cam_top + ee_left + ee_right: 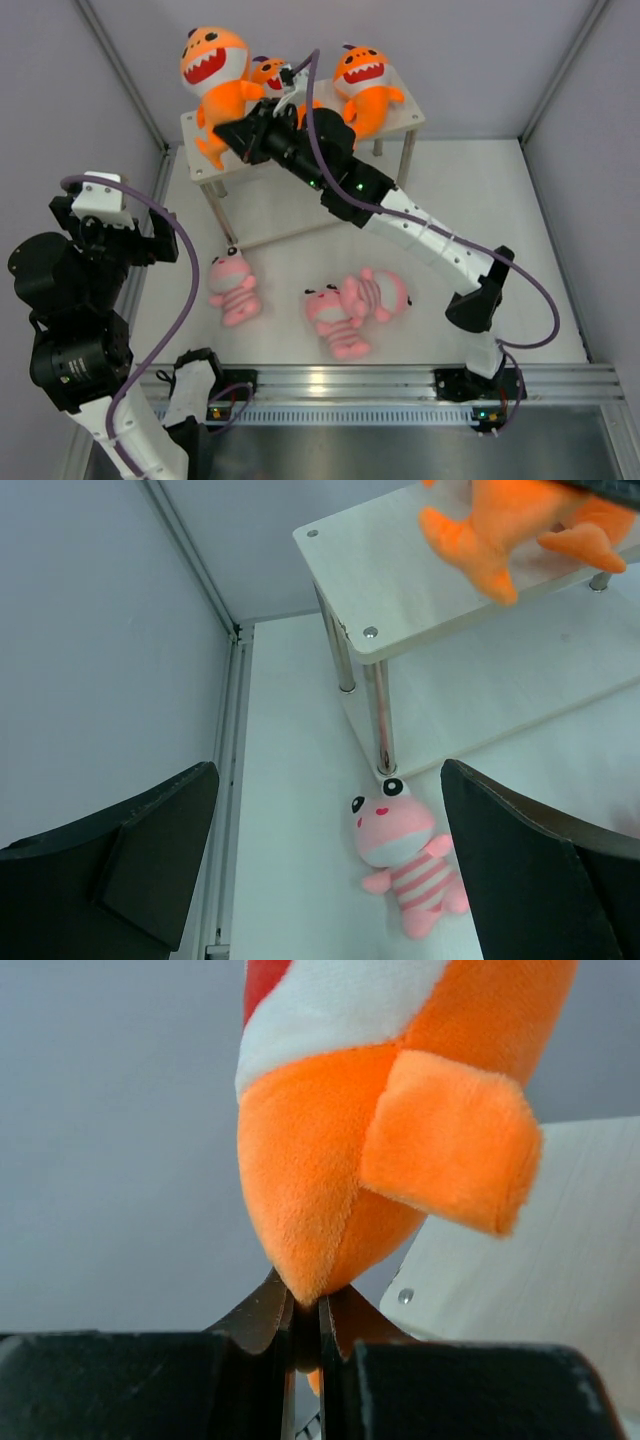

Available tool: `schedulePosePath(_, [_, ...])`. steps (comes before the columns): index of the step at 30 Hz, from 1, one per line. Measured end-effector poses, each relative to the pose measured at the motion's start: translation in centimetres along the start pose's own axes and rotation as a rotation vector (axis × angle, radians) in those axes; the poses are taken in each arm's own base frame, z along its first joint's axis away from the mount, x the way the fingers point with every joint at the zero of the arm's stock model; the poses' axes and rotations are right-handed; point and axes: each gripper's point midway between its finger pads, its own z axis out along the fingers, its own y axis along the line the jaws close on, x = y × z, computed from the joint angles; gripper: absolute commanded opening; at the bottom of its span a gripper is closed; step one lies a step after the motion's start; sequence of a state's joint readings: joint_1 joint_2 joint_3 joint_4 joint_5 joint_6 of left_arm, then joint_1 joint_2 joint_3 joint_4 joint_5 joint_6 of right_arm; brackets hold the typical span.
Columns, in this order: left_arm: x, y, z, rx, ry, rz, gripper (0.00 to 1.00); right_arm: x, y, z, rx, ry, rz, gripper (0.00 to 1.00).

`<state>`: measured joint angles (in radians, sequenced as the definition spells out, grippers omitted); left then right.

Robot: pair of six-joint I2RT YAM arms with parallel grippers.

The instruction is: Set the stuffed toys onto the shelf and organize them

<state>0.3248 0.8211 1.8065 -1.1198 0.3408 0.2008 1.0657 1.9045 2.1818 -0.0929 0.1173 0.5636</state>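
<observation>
Three orange sharks are at the wooden shelf: a big one held up over the top board's left end, and on the board a small one in the middle partly hidden by my right arm, and one at the right. My right gripper is shut on the left shark's tail end at the shelf's left edge. Three pink striped toys lie on the floor: one near the shelf leg and two touching each other. My left gripper is open and empty above the left pink toy.
Grey walls close in the workspace on the left, right and back. A metal rail runs along the near edge. The shelf's lower board and chrome legs stand just beyond the left pink toy.
</observation>
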Motion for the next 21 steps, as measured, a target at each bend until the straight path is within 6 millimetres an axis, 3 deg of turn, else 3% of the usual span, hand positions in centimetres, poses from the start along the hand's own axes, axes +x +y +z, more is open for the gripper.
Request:
schedulePosePath(3, [0.3, 0.2, 0.1, -0.008, 0.009, 0.005, 0.99, -1.7, -1.4, 1.6, 0.000, -0.020, 0.024, 0.00])
schedulePosePath(6, [0.9, 0.3, 0.3, -0.014, 0.027, 0.005, 0.99, -0.1, -2.3, 2.6, -0.009, 0.033, 0.046, 0.01])
schedulePosePath(7, [1.1, 0.4, 0.4, -0.015, 0.033, 0.005, 0.99, 1.0, -2.7, 2.7, -0.006, 0.067, 0.054, 0.04])
schedulePosePath(8, [1.3, 0.4, 0.4, -0.014, 0.037, 0.003, 0.99, 1.9, -2.9, 2.9, -0.004, 0.093, 0.060, 0.15])
schedulePosePath(9, [1.4, 0.4, 0.5, -0.014, 0.041, 0.002, 0.99, 2.8, -3.4, 3.0, 0.003, 0.117, 0.070, 0.18])
schedulePosePath(14, [1.6, 0.3, 0.6, -0.011, 0.046, 0.000, 0.99, 5.6, -5.4, 3.7, 0.033, 0.186, 0.117, 0.43])
schedulePosePath(17, [1.8, 0.2, 0.6, -0.009, 0.049, -0.002, 0.99, 6.2, -7.0, 4.1, 0.055, 0.205, 0.145, 0.51])
schedulePosePath(21, [2.4, -0.2, 0.6, 0.009, 0.058, -0.010, 0.99, 6.9, -9.3, 4.0, 0.098, 0.213, 0.166, 0.54])
